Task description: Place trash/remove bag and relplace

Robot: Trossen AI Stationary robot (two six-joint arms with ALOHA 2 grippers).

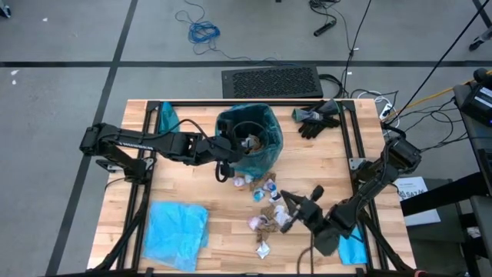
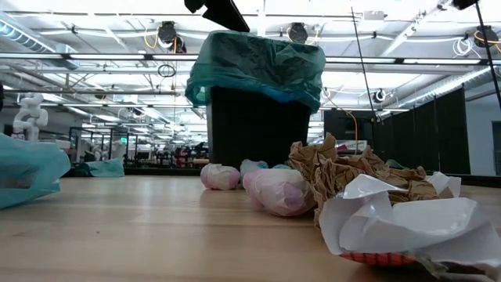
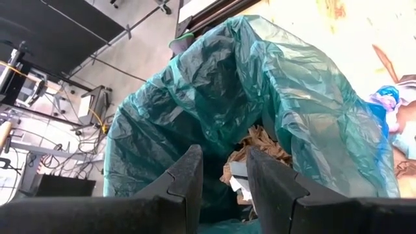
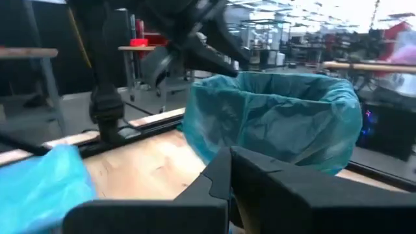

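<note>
A black bin stands at the table's middle, lined with the dark teal bag, whose rim folds over the bin's edge. Brown paper lies inside. My left gripper hangs open over the bin's left rim, pointing slantwise down into the opening. More trash, made up of brown wads, pink-white wads and a white wrapper, lies on the table in front of the bin. My right gripper is shut just right of this pile, pointing level toward the bin. I see nothing between its fingers. My left gripper stands over the bag's left rim. The fingers hide the plastic below them, so I cannot tell whether they touch it.
A sky-blue bag lies flat at the near left. Black gloves lie at the far right, and a small blue cloth lies under the right arm. A teal scrap sits at the far left. Black frame rails border the table.
</note>
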